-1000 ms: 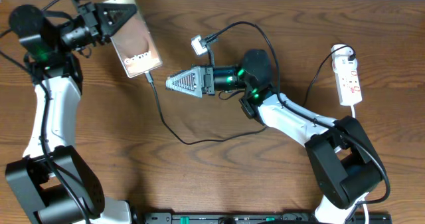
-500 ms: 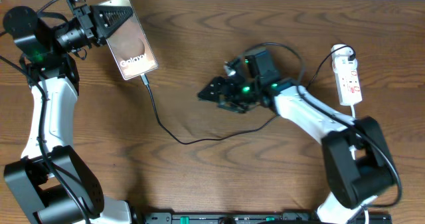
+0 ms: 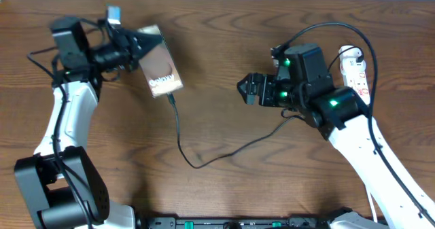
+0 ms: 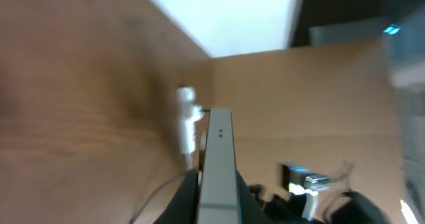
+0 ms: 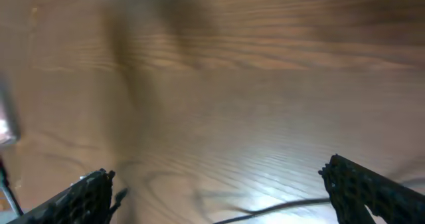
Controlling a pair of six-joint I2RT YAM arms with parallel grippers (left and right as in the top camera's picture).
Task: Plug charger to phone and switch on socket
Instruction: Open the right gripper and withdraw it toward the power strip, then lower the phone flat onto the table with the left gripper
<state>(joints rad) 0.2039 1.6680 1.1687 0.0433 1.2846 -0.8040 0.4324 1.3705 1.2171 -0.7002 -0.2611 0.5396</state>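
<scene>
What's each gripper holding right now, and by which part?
The left gripper is shut on the phone, clamping the end opposite where the charger meets it. The right gripper is open and holds nothing.

White arm links (image 3: 64, 120), black joint housings (image 3: 309, 62) — green lights (image 3: 333, 104), black cables (image 3: 326, 24), dark jaws

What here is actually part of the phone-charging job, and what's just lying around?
Part of the job:
- phone, gripped by the left end effector
- black charger cable, running to the phone's lower end
- white socket strip, far right
- right end effector, open and holding nothing

Not part of it:
- wooden table
- black bar along the near edge
</scene>
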